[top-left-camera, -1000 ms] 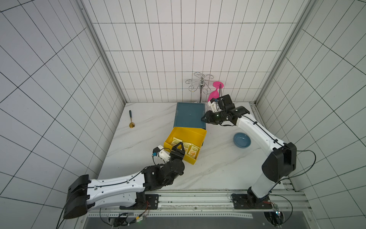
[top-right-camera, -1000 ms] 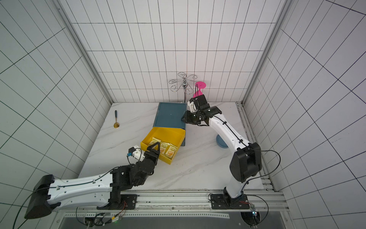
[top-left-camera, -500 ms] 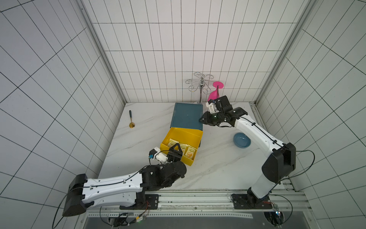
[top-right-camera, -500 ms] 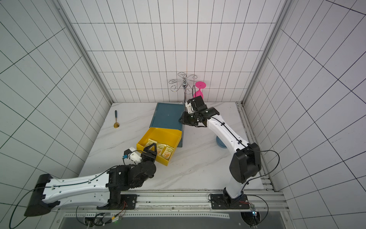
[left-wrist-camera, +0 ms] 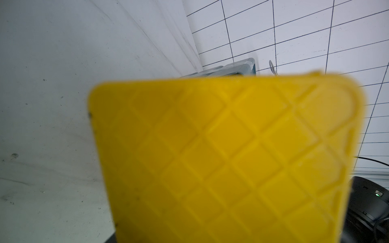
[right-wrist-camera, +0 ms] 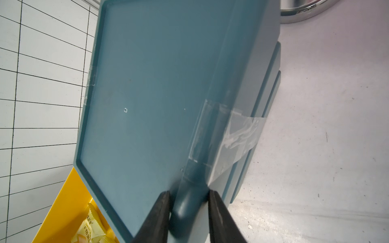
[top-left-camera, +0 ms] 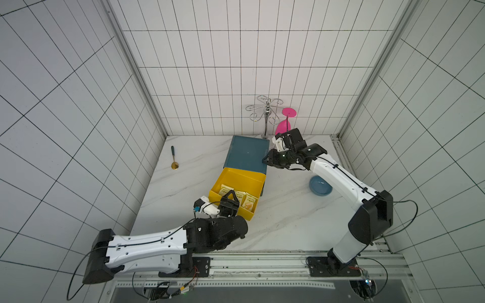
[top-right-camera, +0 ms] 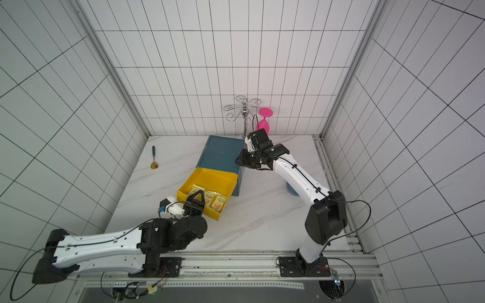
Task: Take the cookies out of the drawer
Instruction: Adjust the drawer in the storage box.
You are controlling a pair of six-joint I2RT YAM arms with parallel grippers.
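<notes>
A yellow drawer [top-left-camera: 242,181] stands pulled out of a blue cabinet [top-left-camera: 246,153], in both top views. Three yellow cookies packets [top-left-camera: 239,195] [top-right-camera: 210,195] lie in a row at the drawer's near end; one packet [right-wrist-camera: 90,229] shows in the right wrist view. My left gripper [top-left-camera: 231,195] [top-right-camera: 198,195] reaches over the drawer's front wall, shut on it. The left wrist view is filled by the drawer's patterned front face [left-wrist-camera: 221,157], which hides the jaws. My right gripper [top-left-camera: 265,160] [right-wrist-camera: 188,193] is shut on the cabinet's rounded near right corner.
A gold spoon [top-left-camera: 174,158] with a dark handle lies at the back left. A blue bowl [top-left-camera: 320,185] sits on the table under the right arm. A pink glass [top-left-camera: 284,123] hangs upside down on a chrome rack [top-left-camera: 266,112] behind the cabinet.
The drawer and the cabinet have shifted slightly left, together with my left gripper. My right gripper has shifted slightly left with the cabinet.
</notes>
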